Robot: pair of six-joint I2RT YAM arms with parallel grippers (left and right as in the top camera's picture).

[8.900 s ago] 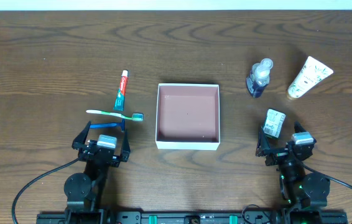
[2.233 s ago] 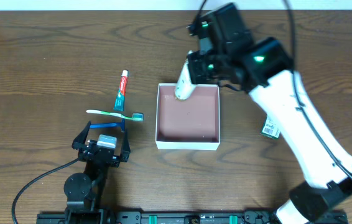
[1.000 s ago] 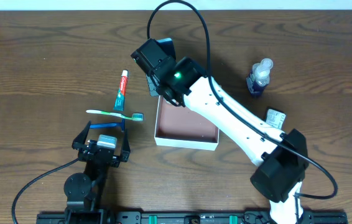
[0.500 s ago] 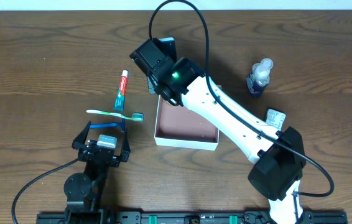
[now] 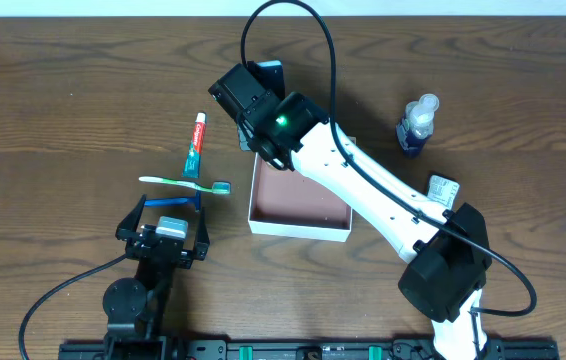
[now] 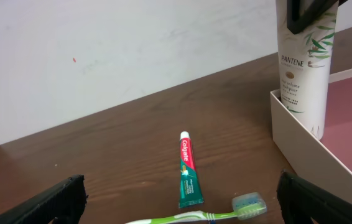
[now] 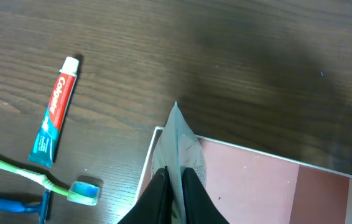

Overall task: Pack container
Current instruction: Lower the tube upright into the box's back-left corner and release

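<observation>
Moved tube (image 6: 300,68) stands upright in container (image 6: 300,143).

Table (image 5: 63,100): dark brown wood grain. White wall (image 6: 101,50) behind its far edge, seen in the left wrist view.

Left side:
- Toothpaste (image 5: 195,146): red and teal tube lying flat, white cap at the far end.
- Toothbrush (image 5: 183,183): green and white, lying crosswise just beside the toothpaste's crimped end. Head points right. Contact cannot be told.
- Blue handle (image 5: 171,203): parallel to the toothbrush, on its near side.

Right side:
- Spray bottle (image 5: 417,124): dark blue body, clear top.
- Small packet (image 5: 441,186): green and white, partly hidden, nearer than the bottle.
</observation>
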